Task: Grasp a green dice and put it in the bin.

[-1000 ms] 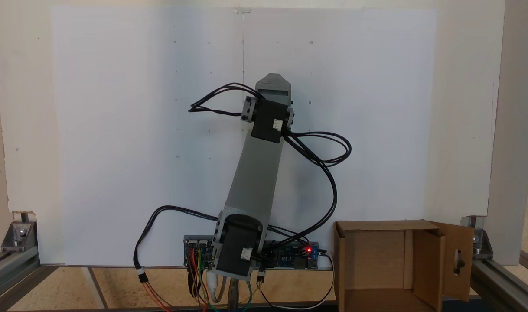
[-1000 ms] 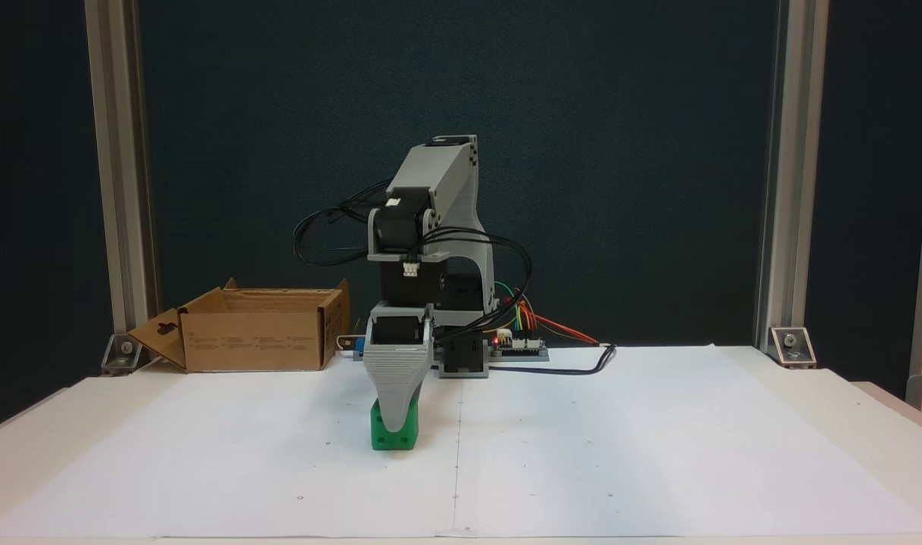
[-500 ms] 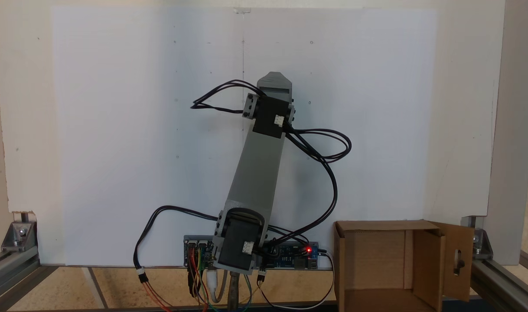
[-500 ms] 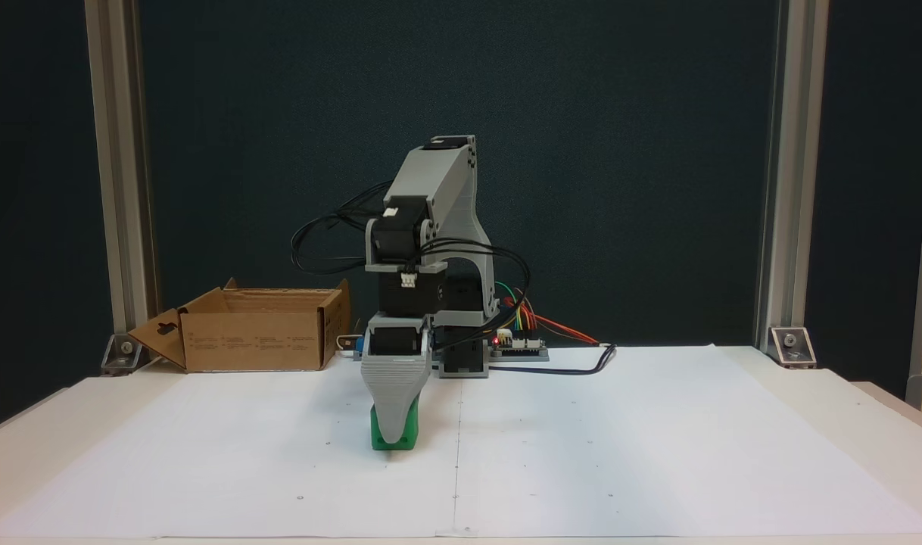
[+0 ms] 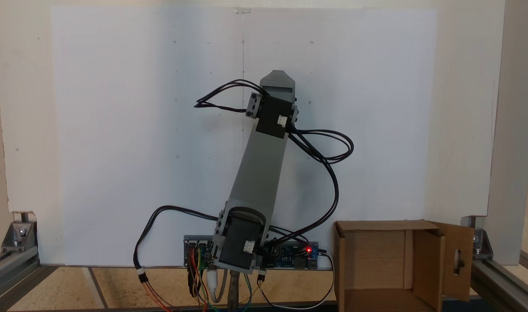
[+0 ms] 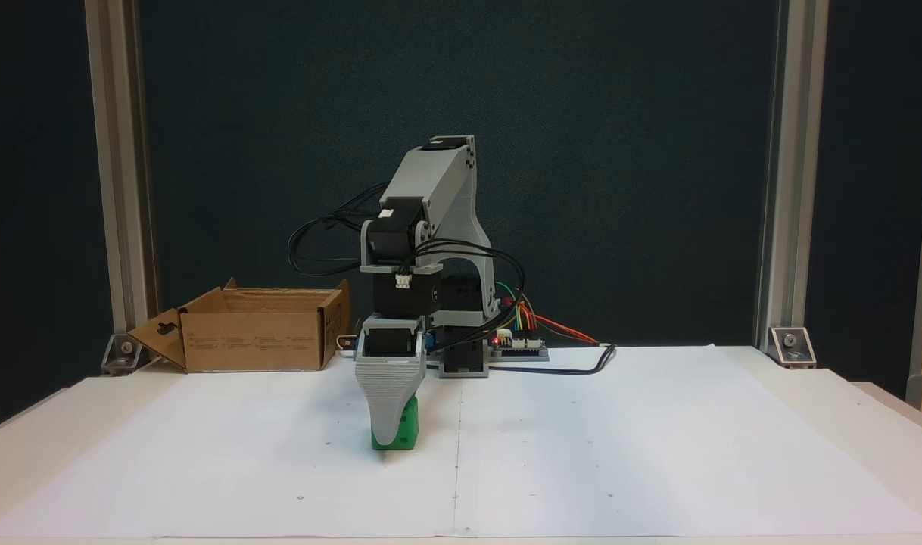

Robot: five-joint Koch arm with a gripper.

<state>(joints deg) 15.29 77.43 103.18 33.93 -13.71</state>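
The green dice (image 6: pixel 407 432) sits on the white paper, front and centre, partly covered by the grey jaw in front of it. My gripper (image 6: pixel 384 439) points straight down over the dice, its tip near the paper. Only one jaw shows, the other lying behind it, so open or shut cannot be told. From above, the gripper (image 5: pixel 278 77) hides the dice beneath it. The bin (image 6: pixel 253 341) is a brown cardboard box at the back left, well apart from the dice. Seen from above, the bin (image 5: pixel 376 255) is at the lower right, open, beside the arm's base.
A controller board (image 6: pixel 518 345) with coloured wires and a black cable lies right of the arm base. Aluminium posts (image 6: pixel 117 189) stand at both back corners. Black cable loops (image 5: pixel 329 151) hang off the arm. White paper (image 6: pixel 658 439) spreads wide to the right.
The gripper has sunk lower over the dice and shifted slightly left in the front view. The dice has stayed in place on the paper.
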